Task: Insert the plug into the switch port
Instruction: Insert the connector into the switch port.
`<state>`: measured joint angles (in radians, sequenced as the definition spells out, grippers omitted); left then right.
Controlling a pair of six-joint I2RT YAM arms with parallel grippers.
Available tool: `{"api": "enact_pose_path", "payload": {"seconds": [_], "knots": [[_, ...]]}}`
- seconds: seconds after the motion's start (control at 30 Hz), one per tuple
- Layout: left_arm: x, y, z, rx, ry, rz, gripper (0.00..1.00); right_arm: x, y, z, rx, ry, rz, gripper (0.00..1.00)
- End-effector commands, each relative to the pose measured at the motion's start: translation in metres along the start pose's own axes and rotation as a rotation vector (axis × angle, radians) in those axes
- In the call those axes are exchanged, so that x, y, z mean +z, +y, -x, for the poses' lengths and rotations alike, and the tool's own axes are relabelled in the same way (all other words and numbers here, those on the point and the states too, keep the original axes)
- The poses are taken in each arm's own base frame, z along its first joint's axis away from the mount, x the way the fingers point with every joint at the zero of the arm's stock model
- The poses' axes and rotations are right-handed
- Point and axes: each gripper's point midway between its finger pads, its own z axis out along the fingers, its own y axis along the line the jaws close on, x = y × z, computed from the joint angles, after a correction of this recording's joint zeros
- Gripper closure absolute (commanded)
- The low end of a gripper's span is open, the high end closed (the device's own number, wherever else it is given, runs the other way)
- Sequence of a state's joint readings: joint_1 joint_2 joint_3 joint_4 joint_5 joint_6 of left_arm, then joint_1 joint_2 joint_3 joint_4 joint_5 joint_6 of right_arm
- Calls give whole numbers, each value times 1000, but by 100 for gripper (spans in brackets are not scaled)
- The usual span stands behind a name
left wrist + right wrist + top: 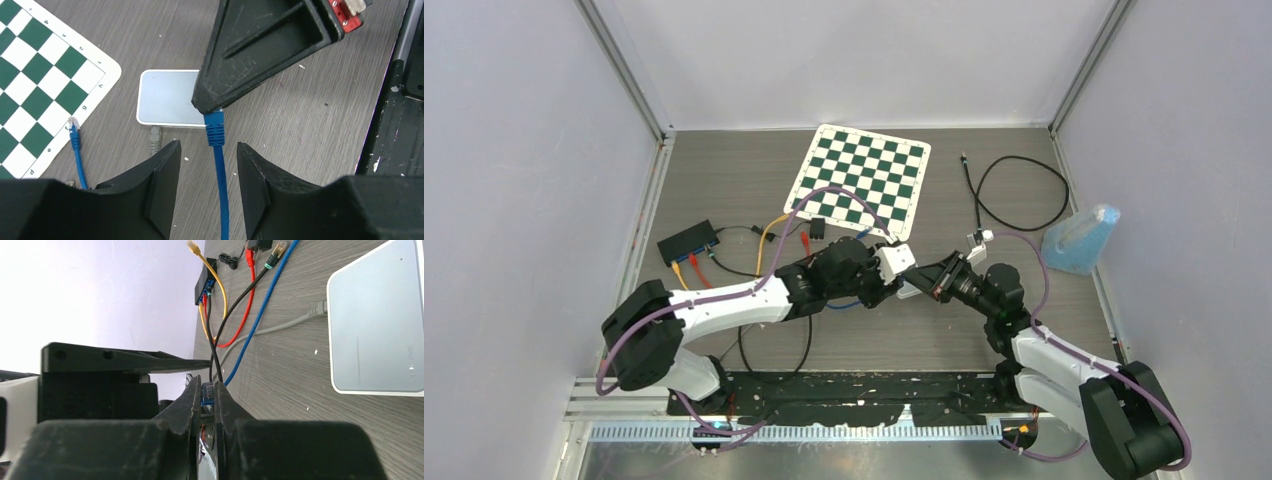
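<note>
The right gripper [207,386] is clenched on the plug [215,125]. Its 2 fingers pinch the head, so only the blue boot and the cable [220,192] show below the tips. The left gripper [207,150] is released, with 1 jaw on each side of the cable and neither touching it.

The plug hangs well above the switch [167,97], in the left wrist view just right of the gray cable [155,140] that already fills 1 port. I cannot tell exactly how high the plug sits above the table, but it does not touch the switch.

Risks from here:
- The plug's head is hidden inside the fingers, so its tilt is hard to judge, and a skewed approach would jam it on the port rim.
- With the left jaws slack, nothing steadies the cable, and its drag may twist the plug in the pinch.
- The switch looks light and sits loose on the table, so a push may slide it away rather than seat the plug.
- The gray cable sits in the switch, and a fingertip could snag it.
- A spare plug [74,131] lies at the chessboard [30,90] edge, well clear to the left.
</note>
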<state>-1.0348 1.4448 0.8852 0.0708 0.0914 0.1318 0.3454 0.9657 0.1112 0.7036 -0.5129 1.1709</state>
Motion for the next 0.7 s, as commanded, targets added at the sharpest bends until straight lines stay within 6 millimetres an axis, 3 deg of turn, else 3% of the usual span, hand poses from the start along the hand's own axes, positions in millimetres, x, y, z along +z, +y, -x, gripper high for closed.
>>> {"api": "enact_pose_path", "payload": {"seconds": [0.0,0.17,0.47,0.67], "knots": [[7,-1,31,-10,-95,4,54,-1,13,12,-14,-68,39,92],[11,-5,35,-10,-103,-21,62,-2,9,11,-21,-71,29,91],[18,-8,38,-8,-109,-35,67,-1,11,11,-27,-67,33,92],[19,-8,38,-4,-111,-38,97,-2,10,11,-28,-67,31,91]]}}
